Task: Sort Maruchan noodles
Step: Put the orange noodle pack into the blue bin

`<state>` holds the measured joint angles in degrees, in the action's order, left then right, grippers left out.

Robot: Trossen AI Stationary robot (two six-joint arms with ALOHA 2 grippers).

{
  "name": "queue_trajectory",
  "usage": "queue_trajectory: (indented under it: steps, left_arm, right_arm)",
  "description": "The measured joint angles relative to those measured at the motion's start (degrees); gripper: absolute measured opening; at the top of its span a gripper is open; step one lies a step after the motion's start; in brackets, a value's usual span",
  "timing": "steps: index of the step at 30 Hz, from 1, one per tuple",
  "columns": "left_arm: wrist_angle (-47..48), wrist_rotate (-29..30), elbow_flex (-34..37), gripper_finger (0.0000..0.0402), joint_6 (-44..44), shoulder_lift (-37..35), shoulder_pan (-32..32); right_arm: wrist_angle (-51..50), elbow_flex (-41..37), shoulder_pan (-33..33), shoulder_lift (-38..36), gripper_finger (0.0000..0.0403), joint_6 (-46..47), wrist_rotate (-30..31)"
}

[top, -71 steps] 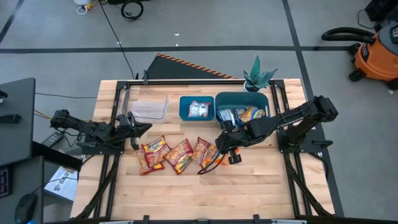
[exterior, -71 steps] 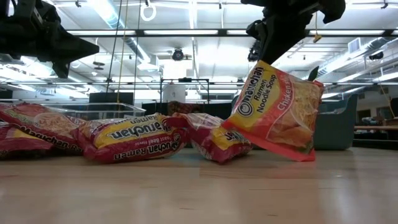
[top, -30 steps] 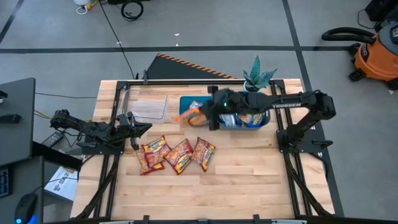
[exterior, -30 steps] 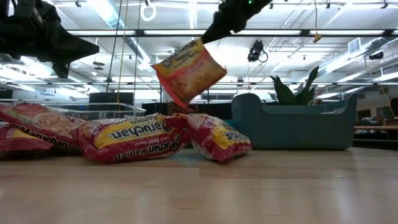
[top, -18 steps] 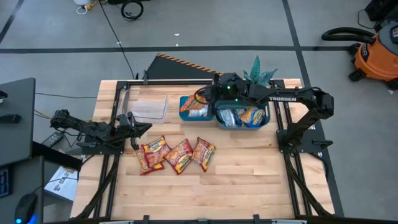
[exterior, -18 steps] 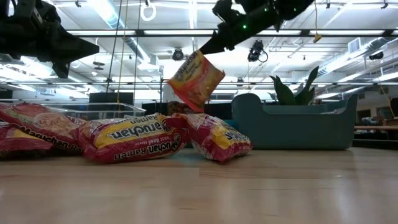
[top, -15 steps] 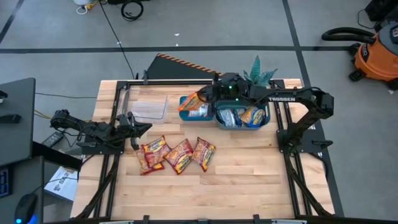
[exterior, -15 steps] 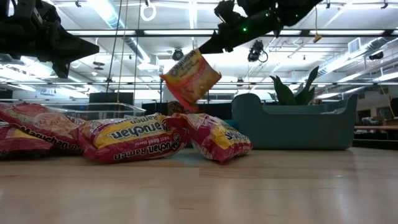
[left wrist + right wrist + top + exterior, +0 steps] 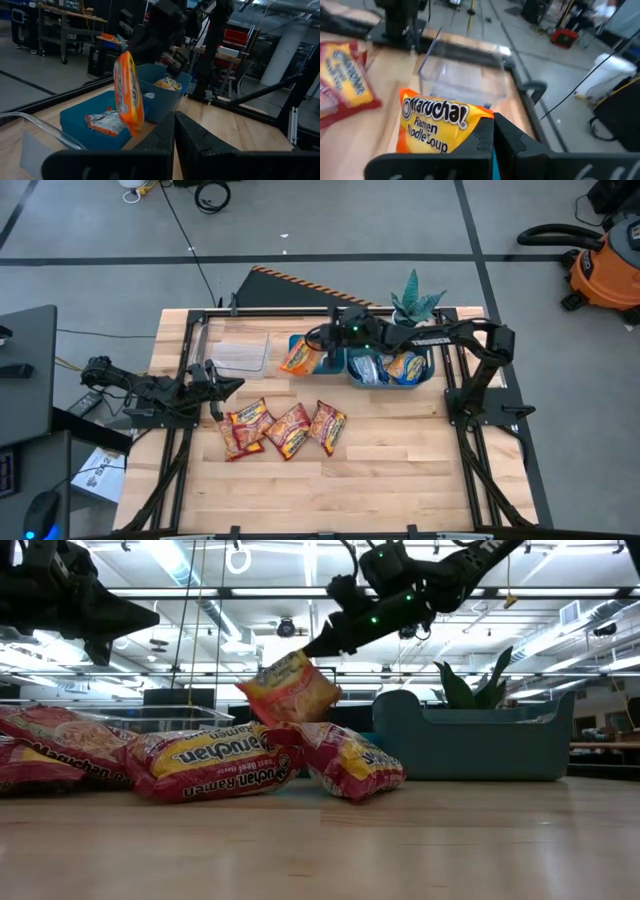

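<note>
The right gripper [image 9: 318, 350] clamps an orange packet [image 9: 299, 357] at the small bin's [image 9: 296, 366] nine-o'clock rim. Released here, it may land outside. The left gripper [image 9: 213, 376] waits, fingers together.

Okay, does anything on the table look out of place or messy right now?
Mostly tidy. Four red packets lie in a loose overlapping heap on the table, unsorted. The right claw holds an orange packet in the air, over the left edge of the small blue bin. The left claw waits beside the clear tray.

Orange packet [image 9: 299, 357] hangs airborne — four red packets [image 9: 285, 428] lie clustered.
</note>
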<state>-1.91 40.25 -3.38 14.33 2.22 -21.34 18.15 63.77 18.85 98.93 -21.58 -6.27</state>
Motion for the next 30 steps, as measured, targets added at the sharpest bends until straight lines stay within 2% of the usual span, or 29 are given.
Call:
queue_trajectory:
  steps: [7,13,19,22,25,30]
  left_arm:
    - [0.02,0.00,0.00,0.0016,-0.04,0.02,0.00]
    - [0.00,0.00,0.00,0.0016,-0.02,0.02,0.00]
    - [0.00,0.02,0.00,0.0016,-0.04,0.02,0.00]
    - [0.00,0.00,0.00,0.0016,0.00,0.02,0.00]
    - [0.00,0.00,0.00,0.0016,-0.02,0.02,0.00]
    - [0.00,0.00,0.00,0.0016,-0.01,0.02,0.00]
  right_arm:
    - [-0.38,1.15,1.13,-1.17,0.0006,0.60,2.44]
    - [-8.72,1.07,4.14,-0.57,0.0006,7.99,2.11]
    - [-17.03,1.07,4.04,-0.63,0.0007,8.07,2.86]
    - [-22.80,1.07,4.04,-0.63,0.0007,7.93,5.50]
    - [-26.78,1.07,3.98,-0.63,0.0016,7.91,7.98]
    - [-28.52,1.07,3.76,-0.63,0.0055,6.76,10.76]
